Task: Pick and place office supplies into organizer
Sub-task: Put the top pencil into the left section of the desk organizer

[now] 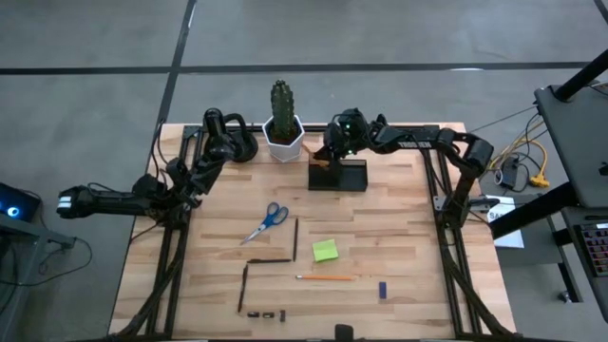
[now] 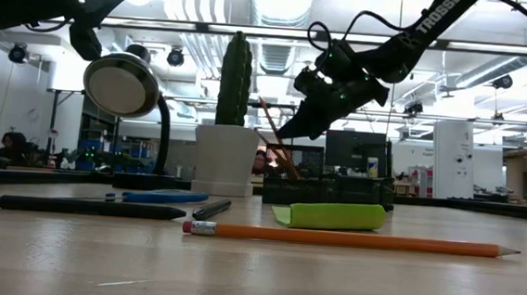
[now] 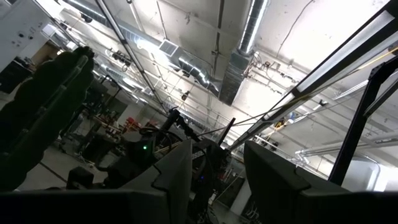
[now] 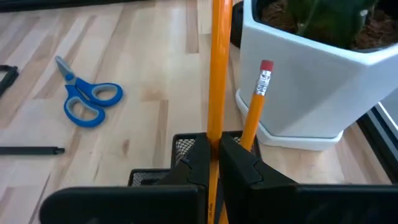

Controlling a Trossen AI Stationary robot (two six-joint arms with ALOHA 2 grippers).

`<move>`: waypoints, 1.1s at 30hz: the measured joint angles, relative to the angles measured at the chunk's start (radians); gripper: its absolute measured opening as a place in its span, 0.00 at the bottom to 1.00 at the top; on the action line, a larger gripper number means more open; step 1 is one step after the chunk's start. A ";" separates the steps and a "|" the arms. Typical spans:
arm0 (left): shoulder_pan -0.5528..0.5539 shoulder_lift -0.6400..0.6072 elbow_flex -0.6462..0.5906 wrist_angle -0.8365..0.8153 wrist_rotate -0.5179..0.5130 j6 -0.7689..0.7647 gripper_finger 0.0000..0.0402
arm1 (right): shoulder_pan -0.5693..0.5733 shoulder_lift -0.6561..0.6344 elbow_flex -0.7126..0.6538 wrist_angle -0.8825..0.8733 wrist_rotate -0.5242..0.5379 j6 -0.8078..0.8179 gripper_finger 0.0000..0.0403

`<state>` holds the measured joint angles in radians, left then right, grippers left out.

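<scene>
My right gripper (image 1: 337, 144) hangs over the dark organizer (image 1: 338, 177) at the table's far middle, shut on an orange pencil (image 4: 217, 74). A second orange pencil (image 4: 258, 102) stands in the organizer, eraser up, leaning toward the white cactus pot (image 4: 311, 87). Blue-handled scissors (image 1: 267, 220), a lime-green sticky pad (image 1: 325, 250), another pencil (image 1: 324, 277), dark pens (image 1: 295, 237), a small blue block (image 1: 383, 290) and black clips (image 1: 266, 313) lie on the wood. My left gripper (image 3: 217, 171) waits raised at the table's left, open, with nothing between its fingers. My right gripper pinches the held pencil's shaft (image 4: 217, 127) between its two fingers. The fingers slant down from the table's right side, and the pencil stands across them, over the organizer's mesh wall (image 4: 181, 147). Both pencil ends lie outside the wrist view.
The cactus pot (image 1: 283, 139) stands just left of the organizer, and a black rounded gadget (image 1: 231, 139) farther left. The table's near half holds the loose supplies, with bare wood between them.
</scene>
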<state>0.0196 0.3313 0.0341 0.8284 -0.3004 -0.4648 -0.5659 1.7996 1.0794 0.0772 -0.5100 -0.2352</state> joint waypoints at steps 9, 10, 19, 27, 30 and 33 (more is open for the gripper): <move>0.000 0.000 0.000 0.000 0.000 0.000 0.32 | -0.001 0.000 0.000 -0.050 -0.015 -0.005 0.03; 0.000 0.000 0.000 0.000 0.000 0.000 0.32 | -0.001 0.000 0.000 -0.054 -0.015 -0.005 0.03; 0.000 0.000 0.000 0.000 0.000 0.000 0.32 | -0.001 0.000 0.006 -0.061 -0.014 -0.005 0.03; 0.000 0.000 0.000 0.000 0.000 0.000 0.32 | -0.001 0.000 0.008 -0.081 -0.013 -0.012 0.03; 0.000 0.000 0.000 0.000 0.000 0.000 0.32 | -0.001 0.000 0.008 -0.082 -0.011 -0.012 0.03; 0.000 0.000 0.000 0.000 0.000 0.000 0.32 | -0.001 0.000 0.008 -0.082 -0.011 -0.012 0.03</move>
<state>0.0193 0.3313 0.0341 0.8288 -0.3008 -0.4652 -0.5667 1.7996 1.0870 -0.0048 -0.5205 -0.2474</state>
